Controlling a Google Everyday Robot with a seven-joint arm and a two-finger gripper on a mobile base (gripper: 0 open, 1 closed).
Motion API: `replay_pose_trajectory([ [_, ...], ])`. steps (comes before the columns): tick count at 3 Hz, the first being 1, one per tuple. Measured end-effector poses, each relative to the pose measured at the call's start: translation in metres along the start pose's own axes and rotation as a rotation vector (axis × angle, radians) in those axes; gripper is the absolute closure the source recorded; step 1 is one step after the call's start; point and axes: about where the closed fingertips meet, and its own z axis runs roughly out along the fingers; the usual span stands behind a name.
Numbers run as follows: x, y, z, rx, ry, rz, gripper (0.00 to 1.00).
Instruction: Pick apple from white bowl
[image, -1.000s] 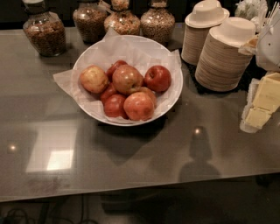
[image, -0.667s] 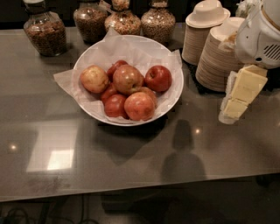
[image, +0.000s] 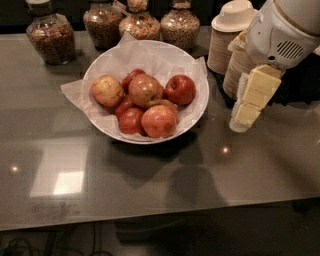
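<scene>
The gripper is at the right side of the view. It is pale yellow, built of blocky, stepped segments ending in a rounded whitish tip. Above it, the wrist housing is glossy white and rounded, with a slotted vent grille.

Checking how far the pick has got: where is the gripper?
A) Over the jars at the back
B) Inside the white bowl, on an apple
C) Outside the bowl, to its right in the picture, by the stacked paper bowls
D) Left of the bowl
C: the gripper hangs over the table beside the white bowl, in front of the stacked paper bowls and outside the bowl's rim.
</scene>
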Motion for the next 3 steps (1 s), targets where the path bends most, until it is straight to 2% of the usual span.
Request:
replay_pose_trajectory([
  [1,-0.003,-0.003,0.006,0.007,-0.025,0.001,0.00],
  [2,-0.030,-0.008,0.027,0.006,-0.134,-0.037,0.00],
  [3,-0.062,-0.018,0.031,0.022,-0.273,-0.067,0.00],
])
